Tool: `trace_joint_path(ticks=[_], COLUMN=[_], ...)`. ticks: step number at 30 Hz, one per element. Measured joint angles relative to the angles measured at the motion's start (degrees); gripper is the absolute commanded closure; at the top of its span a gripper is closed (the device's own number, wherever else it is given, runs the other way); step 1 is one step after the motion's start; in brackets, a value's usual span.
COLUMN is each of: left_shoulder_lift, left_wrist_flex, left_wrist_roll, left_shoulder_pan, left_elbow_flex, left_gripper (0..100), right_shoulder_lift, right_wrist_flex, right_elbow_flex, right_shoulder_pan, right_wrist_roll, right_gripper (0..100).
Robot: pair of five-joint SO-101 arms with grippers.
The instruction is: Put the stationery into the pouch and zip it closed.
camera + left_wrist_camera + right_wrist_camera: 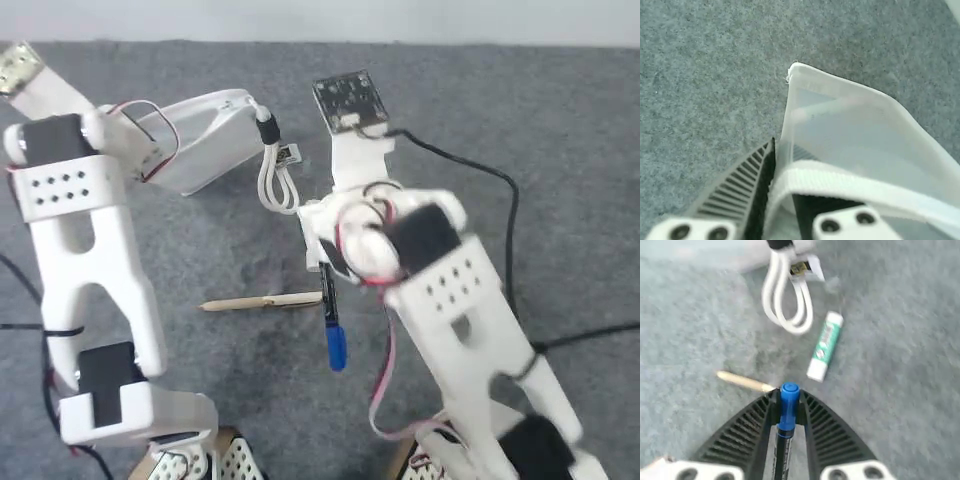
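Black ribbed plastic forms the fingers of the right gripper, and we see them clamped on a pen with a blue cap. Print runs along the pen's dark barrel, but we cannot read it. Just past the fingertips a wooden pen lies on the grey, felt-like table, one end hidden behind a finger. Farther out, the right wrist view gives us a green and white tube, its lettering too blurred to read. Near it is a glossy white cord loop carrying a small printed tag. From above, we find the pen pointing cap-first toward the arms' bases, with the wooden pen meeting it crosswise. Farthest off, the translucent white pouch is held up over the back of the table, the cord loop at its corner. The left wrist view shows the left gripper pinched on the pouch's woven white rim, the thin wall caught between its fingers.
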Motion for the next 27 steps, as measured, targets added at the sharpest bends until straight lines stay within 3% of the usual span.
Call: trace_joint_path(ticks=[11,20,27], left_shoulder_lift=[0.00,0.00,0.00], left_wrist_flex=[0.00,0.00,0.00], left_wrist_roll=[0.00,0.00,0.00], left_shoulder_pan=[0.00,0.00,0.00], left_elbow_flex=[0.00,0.00,0.00], left_gripper=[99,99,99], right_shoulder_lift=[-24.53,-31.30,-31.30], right_wrist_flex=[-29.45,-49.14,-64.53], right_elbow_flex=[26.37,34.64,34.64], right_shoulder_pan=[-0.35,-0.35,-0.35], right_wrist_roll=[-0.35,-17.23,-19.25], right_gripper=[99.2,99.2,99.2])
